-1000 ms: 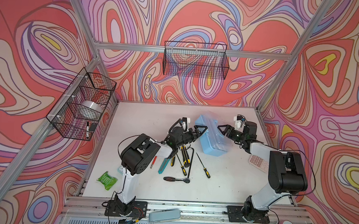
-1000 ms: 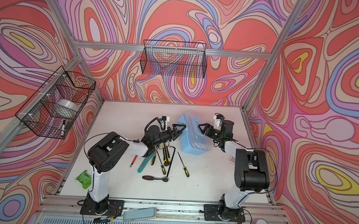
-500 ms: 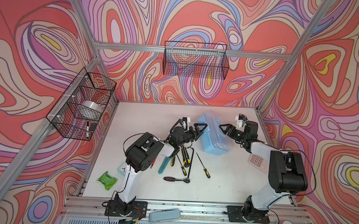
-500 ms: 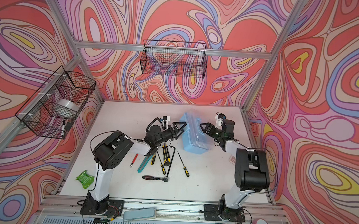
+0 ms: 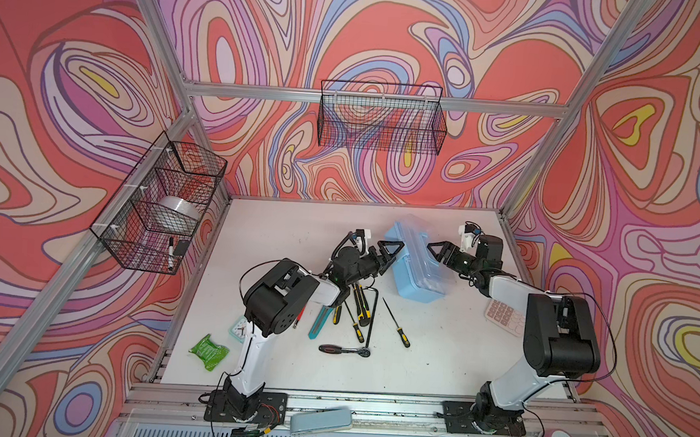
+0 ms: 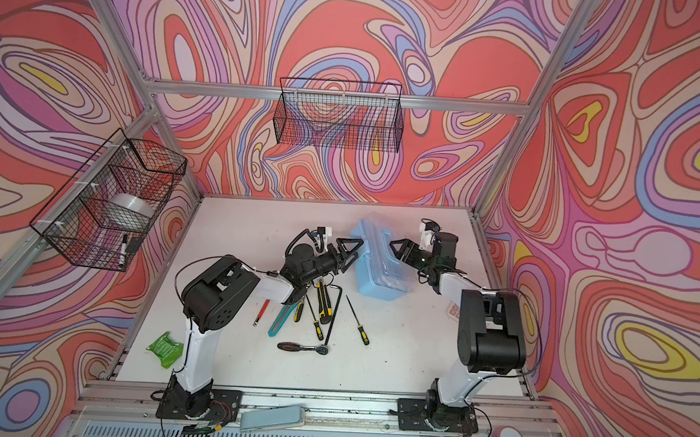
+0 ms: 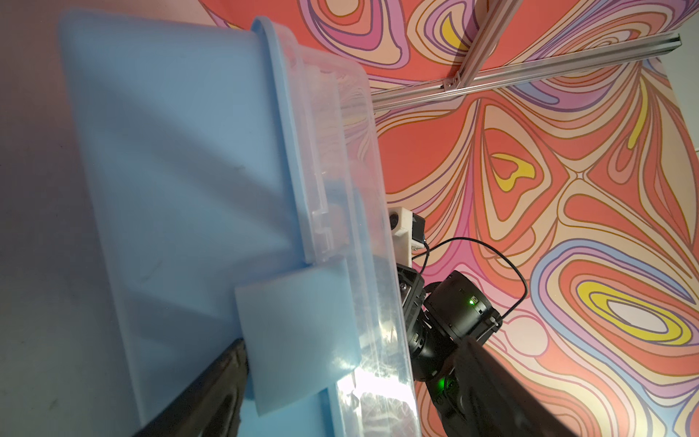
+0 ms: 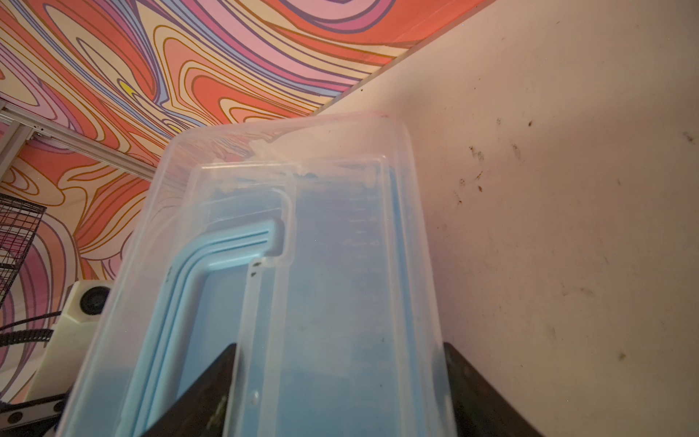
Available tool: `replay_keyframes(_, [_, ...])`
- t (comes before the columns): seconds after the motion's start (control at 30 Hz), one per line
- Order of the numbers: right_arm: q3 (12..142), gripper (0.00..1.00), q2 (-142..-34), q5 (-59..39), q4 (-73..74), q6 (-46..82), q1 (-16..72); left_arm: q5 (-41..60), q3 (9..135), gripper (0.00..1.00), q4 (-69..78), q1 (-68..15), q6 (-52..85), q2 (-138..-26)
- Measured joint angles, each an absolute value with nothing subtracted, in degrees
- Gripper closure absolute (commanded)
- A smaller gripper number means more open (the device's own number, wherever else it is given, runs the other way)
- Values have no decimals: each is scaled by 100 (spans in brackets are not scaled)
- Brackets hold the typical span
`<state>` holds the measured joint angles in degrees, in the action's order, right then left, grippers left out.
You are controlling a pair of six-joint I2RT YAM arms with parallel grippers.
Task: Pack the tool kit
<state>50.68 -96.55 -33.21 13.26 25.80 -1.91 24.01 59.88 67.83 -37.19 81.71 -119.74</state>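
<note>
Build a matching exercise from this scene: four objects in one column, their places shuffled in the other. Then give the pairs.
1. blue case
2. ratchet
3. pink calculator
4. tape roll

A. inside the wire basket on the left wall
B. partly hidden under the right arm
C. between the left pincer and the right pincer
D. on the table, the loose tool nearest its front edge

Pairs: 1-C, 2-D, 3-B, 4-A
</note>
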Motion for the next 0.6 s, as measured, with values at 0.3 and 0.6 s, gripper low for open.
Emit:
replay_keyframes(0.3, [5083,64,-9655,-3321,1280,2578,-191,2397,5986,20,6510,-3745,8252,-11852])
replay_keyframes(0.6, [5111,64,-9660,-3326,1232,2571,-187,2386,5942,20,6462,-3747,8281,-11802])
